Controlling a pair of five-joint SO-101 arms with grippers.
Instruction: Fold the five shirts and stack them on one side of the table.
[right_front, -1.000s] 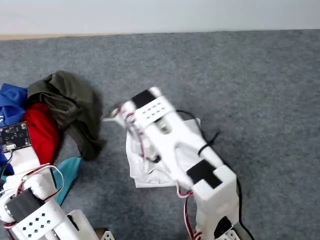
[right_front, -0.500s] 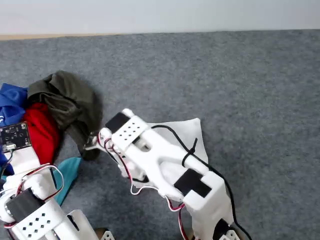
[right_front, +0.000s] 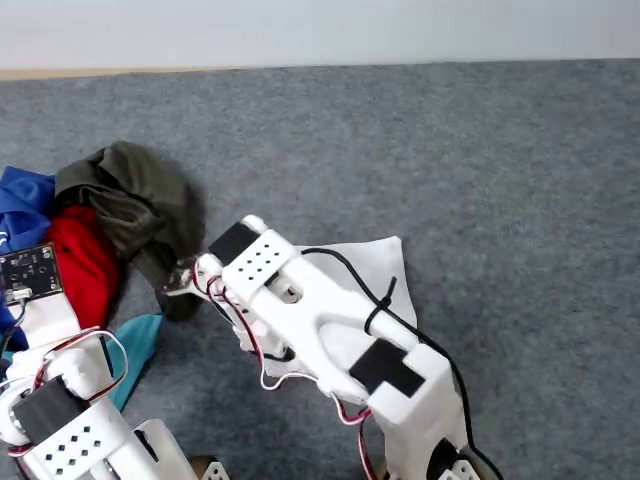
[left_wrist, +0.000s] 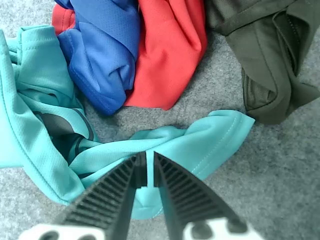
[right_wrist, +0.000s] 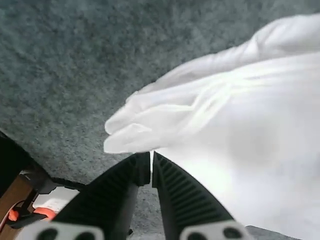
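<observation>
Teal cloth sits right under your left gripper (left_wrist: 146, 162). The left wrist camera has both black fingers drawn together with a sliver between them, tips over the teal shirt (left_wrist: 200, 140); whether they pinch fabric, you cannot tell. Your right gripper (right_wrist: 151, 157) is pressed closed too, its tips at a folded edge of the white shirt (right_wrist: 240, 125), and again the pinch is unclear. Overhead gives you the layout the wrist cameras lack. The white shirt lies spread mid-table under the right arm, whose tip is just beside the olive shirt (right_front: 140, 200). Past the teal one, the red shirt (left_wrist: 170, 55), blue shirt (left_wrist: 107, 55) and olive one crumple together, touching. Grey felt table (right_front: 480, 150) runs beyond.
</observation>
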